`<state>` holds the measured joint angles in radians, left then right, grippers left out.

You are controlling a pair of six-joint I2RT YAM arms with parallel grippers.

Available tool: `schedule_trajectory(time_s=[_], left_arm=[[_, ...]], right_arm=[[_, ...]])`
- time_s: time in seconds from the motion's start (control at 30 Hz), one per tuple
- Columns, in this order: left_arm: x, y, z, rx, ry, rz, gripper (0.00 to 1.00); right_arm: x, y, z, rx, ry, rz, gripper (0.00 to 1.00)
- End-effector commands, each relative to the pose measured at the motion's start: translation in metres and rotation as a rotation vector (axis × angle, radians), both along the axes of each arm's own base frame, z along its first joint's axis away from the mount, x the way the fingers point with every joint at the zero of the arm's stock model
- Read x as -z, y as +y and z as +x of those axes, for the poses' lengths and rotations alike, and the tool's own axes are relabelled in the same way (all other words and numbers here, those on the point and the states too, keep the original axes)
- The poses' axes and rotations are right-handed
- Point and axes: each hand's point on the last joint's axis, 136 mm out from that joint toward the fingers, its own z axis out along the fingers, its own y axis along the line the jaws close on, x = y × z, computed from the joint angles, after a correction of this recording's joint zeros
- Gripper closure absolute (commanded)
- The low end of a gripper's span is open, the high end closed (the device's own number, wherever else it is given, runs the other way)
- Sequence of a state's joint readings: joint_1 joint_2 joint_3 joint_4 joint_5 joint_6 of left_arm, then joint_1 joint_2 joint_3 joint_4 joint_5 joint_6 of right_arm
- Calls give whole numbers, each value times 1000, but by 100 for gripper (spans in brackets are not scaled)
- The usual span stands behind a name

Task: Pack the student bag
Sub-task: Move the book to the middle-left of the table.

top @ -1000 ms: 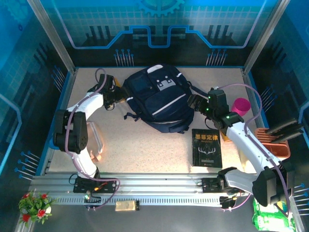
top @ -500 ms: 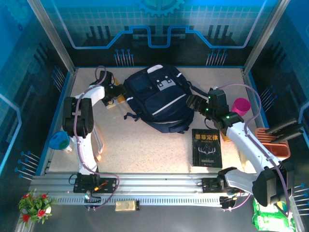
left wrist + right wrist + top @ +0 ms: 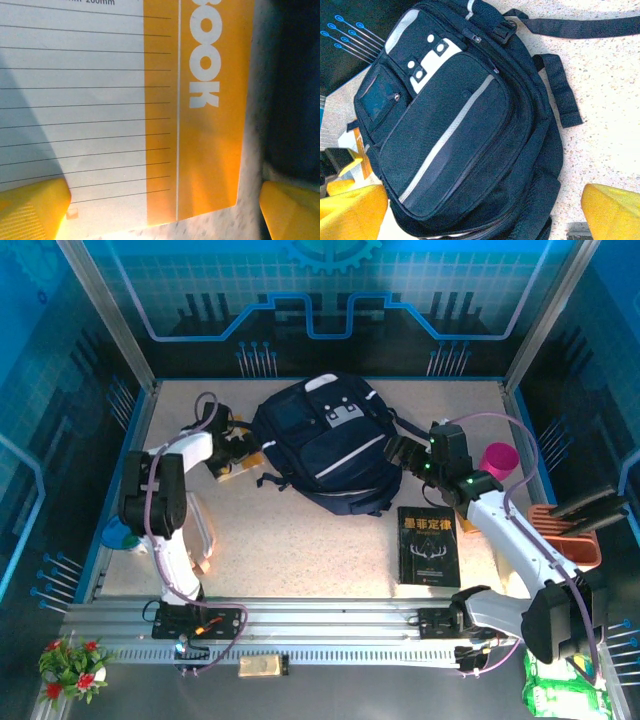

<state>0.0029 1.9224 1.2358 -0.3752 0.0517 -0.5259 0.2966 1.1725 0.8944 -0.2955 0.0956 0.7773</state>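
The left gripper point(image 3: 160, 202) hangs close over an orange-and-white notebook point(image 3: 125, 100), jaws spread wide and holding nothing. One finger sits above the lined page and the other just past the orange edge, over the bare counter point(image 3: 252, 150). The backpack point(image 3: 325, 445) lies flat on the counter just beyond that outer finger, between the two grippers. The right gripper point(image 3: 480, 210) is also wide and empty, and the front of the backpack lies directly ahead of it. A black book point(image 3: 430, 545) lies behind it, toward its own base.

The step in hand looks like picking up the notebook. It lies flat and thin, so the gripper probably has to drop and pinch across the edge. The backpack's zips look closed, so the right gripper would likely have to open it before anything goes in.
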Motion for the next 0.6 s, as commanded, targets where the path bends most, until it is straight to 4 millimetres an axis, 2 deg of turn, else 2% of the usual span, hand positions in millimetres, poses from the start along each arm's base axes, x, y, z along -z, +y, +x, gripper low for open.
schedule_trajectory(time_s=[0.0, 0.37, 0.57], left_arm=[[23, -8, -60, -27, 160, -73, 1], [27, -49, -151, 53, 242, -94, 1], [24, -68, -197, 123, 304, -45, 1]], right_arm=[[-11, 1, 9, 2, -29, 20, 0], [-4, 17, 24, -31, -11, 66, 0], [-12, 43, 28, -106, -40, -3, 0]])
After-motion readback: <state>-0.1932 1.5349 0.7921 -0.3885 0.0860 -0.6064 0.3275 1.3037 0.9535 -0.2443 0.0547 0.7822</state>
